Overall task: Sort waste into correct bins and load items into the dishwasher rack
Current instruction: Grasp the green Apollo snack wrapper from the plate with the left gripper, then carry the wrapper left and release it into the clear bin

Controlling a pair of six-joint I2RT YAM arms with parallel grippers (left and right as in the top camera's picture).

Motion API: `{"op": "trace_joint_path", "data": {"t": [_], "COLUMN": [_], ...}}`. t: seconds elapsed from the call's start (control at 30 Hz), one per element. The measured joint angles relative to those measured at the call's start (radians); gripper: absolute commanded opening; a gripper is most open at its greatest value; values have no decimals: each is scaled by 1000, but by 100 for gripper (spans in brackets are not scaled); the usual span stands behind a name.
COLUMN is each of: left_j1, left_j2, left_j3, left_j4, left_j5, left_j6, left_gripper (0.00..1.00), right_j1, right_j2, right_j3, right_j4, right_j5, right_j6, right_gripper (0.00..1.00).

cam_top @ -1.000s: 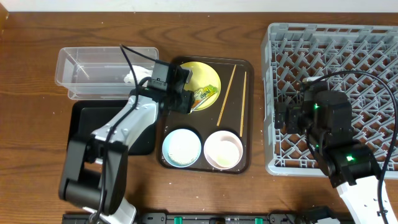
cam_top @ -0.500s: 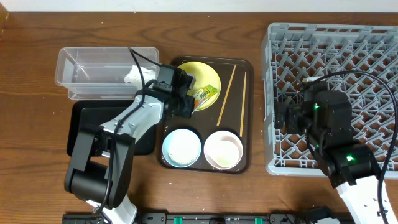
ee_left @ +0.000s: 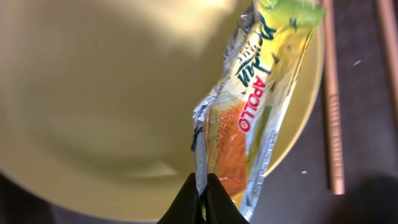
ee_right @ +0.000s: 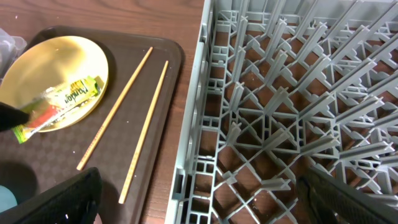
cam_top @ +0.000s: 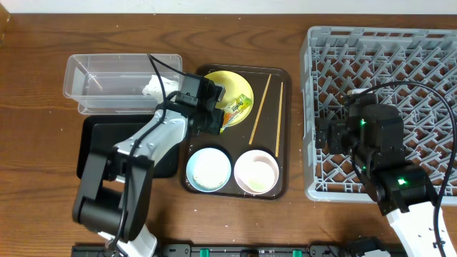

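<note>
My left gripper (ee_left: 202, 186) is shut on the lower edge of the green-and-yellow snack wrapper (ee_left: 249, 118), which lies across the yellow plate (ee_left: 112, 93). From overhead, that gripper (cam_top: 220, 121) sits at the plate's (cam_top: 232, 87) near-left rim, with the wrapper (cam_top: 237, 108) stretching away to the right. Two chopsticks (cam_top: 260, 109) lie beside the plate. A light blue bowl (cam_top: 208, 169) and a pinkish-white bowl (cam_top: 256, 172) stand nearer the front. My right gripper (ee_right: 199, 196) hangs open over the left edge of the grey dishwasher rack (cam_top: 400, 64).
The plate, chopsticks and bowls rest on a dark brown serving tray (cam_top: 283, 82). Left of it stands the clear tub (cam_top: 107, 82) holding a crumpled white tissue (cam_top: 152, 88). The black tray (cam_top: 96, 143) lies in front of the tub, partly under my left arm.
My left gripper has closed onto the wrapper's edge after lowering slightly toward it. The right arm has not moved.
</note>
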Motion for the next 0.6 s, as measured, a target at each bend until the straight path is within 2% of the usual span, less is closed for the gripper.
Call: {"op": "trace_joint_path", "data": {"t": [0.13, 0.33, 0.6], "left_j1": [24, 123, 309], "left_j2": [-105, -290, -309], "left_j3": [1, 16, 21], "left_j4": [21, 38, 43], "left_j5": [-10, -110, -178], "left_j6": [0, 0, 0], "left_gripper": [6, 6, 7], "right_j1": [0, 0, 0], "right_j2": [0, 0, 0], "right_j3": [0, 0, 0], "right_j4": [-1, -1, -2], "right_j5": [0, 0, 0], "right_j6": [0, 0, 0], "right_gripper": [99, 99, 99]}}
